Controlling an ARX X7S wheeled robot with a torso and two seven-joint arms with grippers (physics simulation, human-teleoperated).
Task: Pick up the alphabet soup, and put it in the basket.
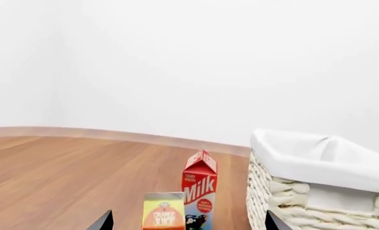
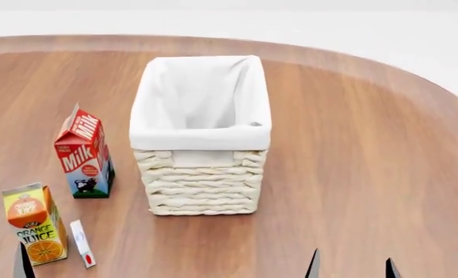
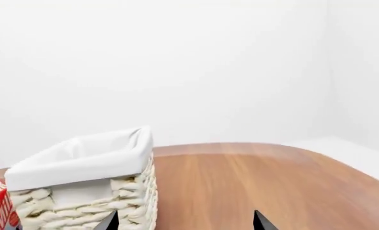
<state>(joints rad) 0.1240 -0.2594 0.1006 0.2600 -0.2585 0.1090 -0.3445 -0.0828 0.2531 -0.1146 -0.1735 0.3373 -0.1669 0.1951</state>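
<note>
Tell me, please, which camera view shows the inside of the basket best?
The head view: it looks down into the basket, showing the white liner's walls and no can visible inside. The left wrist view shows only one corner and side of the basket; the right wrist view shows it from the side, rim and weave, little interior.

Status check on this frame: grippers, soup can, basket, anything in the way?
Both grippers open, empty, low at the near table edge. Blue-labelled soup can not in view. Cream woven wicker basket upright, liner empty as far as visible. Nothing blocking its opening.
</note>
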